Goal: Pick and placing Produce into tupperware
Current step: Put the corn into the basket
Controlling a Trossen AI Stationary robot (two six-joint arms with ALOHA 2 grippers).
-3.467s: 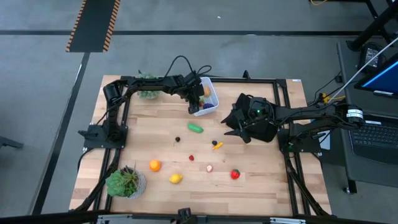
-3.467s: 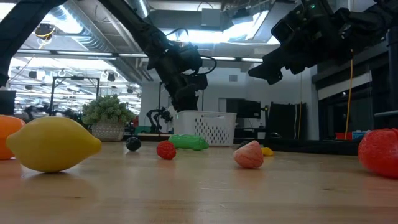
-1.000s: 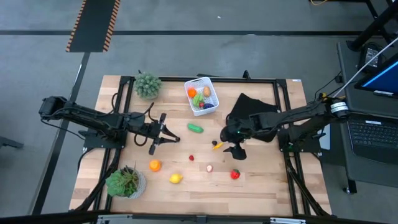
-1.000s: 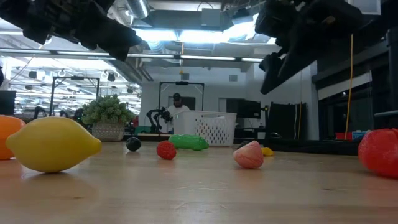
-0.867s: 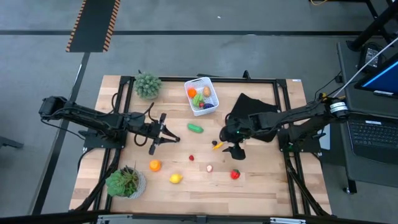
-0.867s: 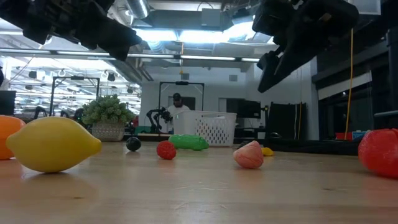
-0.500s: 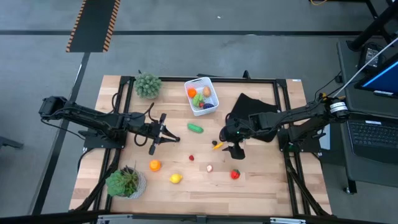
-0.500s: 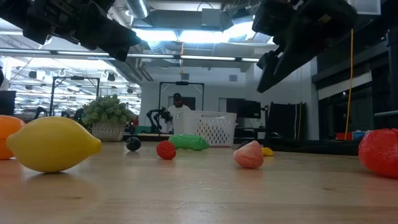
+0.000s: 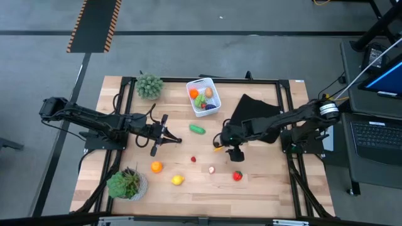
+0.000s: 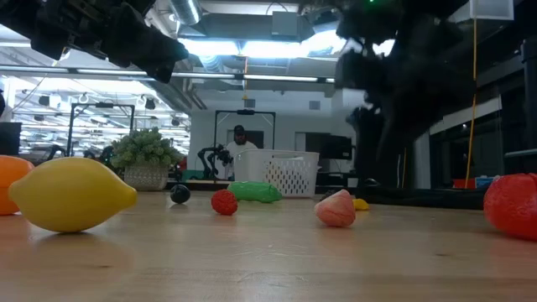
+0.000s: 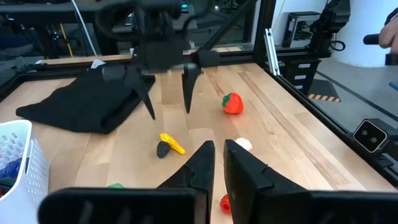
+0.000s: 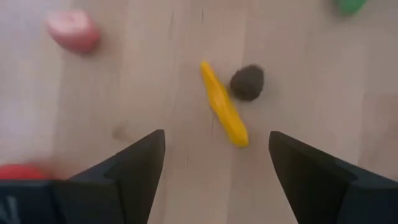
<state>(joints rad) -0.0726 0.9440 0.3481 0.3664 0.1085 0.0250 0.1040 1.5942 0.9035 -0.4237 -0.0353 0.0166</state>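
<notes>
While the right pincer gapes above a yellow piece — blurred (banana?) — the left pincer is nearly closed.

two dark jointed arms, black looping cables, tapered black fingers on each gripper, silver ring near right arm's base

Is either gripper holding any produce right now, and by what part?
Neither. The left gripper is nearly shut on nothing; the right gripper hangs open above the banana.

We see the white tub upright holding several pieces, while the other toy produce lies scattered across the table.
</notes>
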